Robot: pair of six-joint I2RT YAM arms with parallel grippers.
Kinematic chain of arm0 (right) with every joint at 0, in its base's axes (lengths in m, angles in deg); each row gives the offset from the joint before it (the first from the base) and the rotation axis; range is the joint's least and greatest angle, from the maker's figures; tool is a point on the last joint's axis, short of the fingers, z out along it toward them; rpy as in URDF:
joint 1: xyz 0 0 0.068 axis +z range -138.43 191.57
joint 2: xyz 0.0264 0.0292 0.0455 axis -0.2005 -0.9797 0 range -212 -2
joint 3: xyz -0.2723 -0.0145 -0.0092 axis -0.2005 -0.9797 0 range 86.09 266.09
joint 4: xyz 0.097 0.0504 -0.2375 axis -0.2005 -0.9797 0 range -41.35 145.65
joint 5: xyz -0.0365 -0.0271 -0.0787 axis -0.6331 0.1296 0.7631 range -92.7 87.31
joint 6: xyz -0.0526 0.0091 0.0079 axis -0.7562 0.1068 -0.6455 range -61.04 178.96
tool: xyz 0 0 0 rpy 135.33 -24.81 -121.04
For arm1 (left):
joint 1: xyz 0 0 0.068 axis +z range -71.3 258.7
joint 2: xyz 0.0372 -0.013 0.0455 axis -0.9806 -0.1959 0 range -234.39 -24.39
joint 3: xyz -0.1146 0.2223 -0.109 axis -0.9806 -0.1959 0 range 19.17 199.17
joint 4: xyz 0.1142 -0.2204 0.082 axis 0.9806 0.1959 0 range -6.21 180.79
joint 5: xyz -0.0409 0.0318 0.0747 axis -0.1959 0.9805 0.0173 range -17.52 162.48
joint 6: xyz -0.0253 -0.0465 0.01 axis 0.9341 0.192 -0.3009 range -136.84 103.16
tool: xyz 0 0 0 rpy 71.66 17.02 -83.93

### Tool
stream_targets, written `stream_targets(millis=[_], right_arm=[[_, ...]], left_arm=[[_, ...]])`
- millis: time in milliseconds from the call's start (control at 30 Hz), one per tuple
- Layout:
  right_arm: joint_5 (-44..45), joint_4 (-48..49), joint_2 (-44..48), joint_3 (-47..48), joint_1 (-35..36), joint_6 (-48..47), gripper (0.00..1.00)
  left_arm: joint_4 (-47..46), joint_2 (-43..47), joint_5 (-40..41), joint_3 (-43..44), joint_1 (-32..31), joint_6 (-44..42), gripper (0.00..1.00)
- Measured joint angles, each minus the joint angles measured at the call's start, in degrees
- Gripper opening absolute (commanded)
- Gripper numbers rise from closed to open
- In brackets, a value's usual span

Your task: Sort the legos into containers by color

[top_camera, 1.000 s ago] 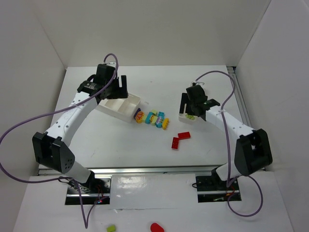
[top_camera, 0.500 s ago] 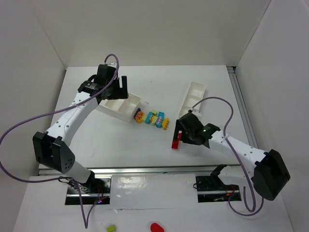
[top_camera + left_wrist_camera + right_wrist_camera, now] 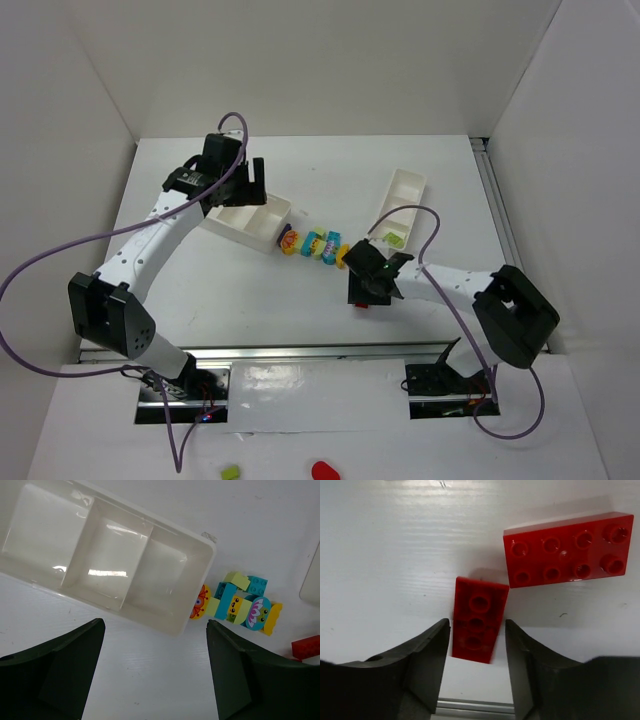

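Observation:
In the right wrist view a small red lego (image 3: 477,625) lies on the table between the jaws of my right gripper (image 3: 476,630), which stand open with a thin gap on each side. A larger red lego (image 3: 567,547) lies just beyond it. From above, my right gripper (image 3: 368,288) covers most of both red legos (image 3: 371,302). A cluster of cyan, lime, yellow and orange legos (image 3: 318,245) sits mid-table. My left gripper (image 3: 154,625) hangs open and empty over the wider container (image 3: 200,545), beside that cluster (image 3: 240,605). The narrower container (image 3: 400,205) holds a lime lego (image 3: 395,238).
White walls close in the table on three sides, and a metal rail (image 3: 300,352) runs along its near edge. A lime piece (image 3: 231,470) and a red piece (image 3: 322,470) lie on the near ledge behind the arm bases. The right arm's purple cable (image 3: 425,215) loops over the narrower container.
My right arm swung from the narrower container down to the red legos, and its jaws have narrowed around the small one. The left arm has not moved.

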Motion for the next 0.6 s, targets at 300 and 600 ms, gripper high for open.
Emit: stream_targets(millis=[300,600], right_arm=[[1.14,-1.29,-2.05,8.63,0.11,-4.46,0.08],[6.23,-3.08,-4.92,28.22,-12.09,-13.51,0.11]], left_arm=[[0.72,0.00,2.43,0.00,0.00,-0.11,0.92],[1.27,-0.13,3.89,0.22,0.00,0.04,0.93]])
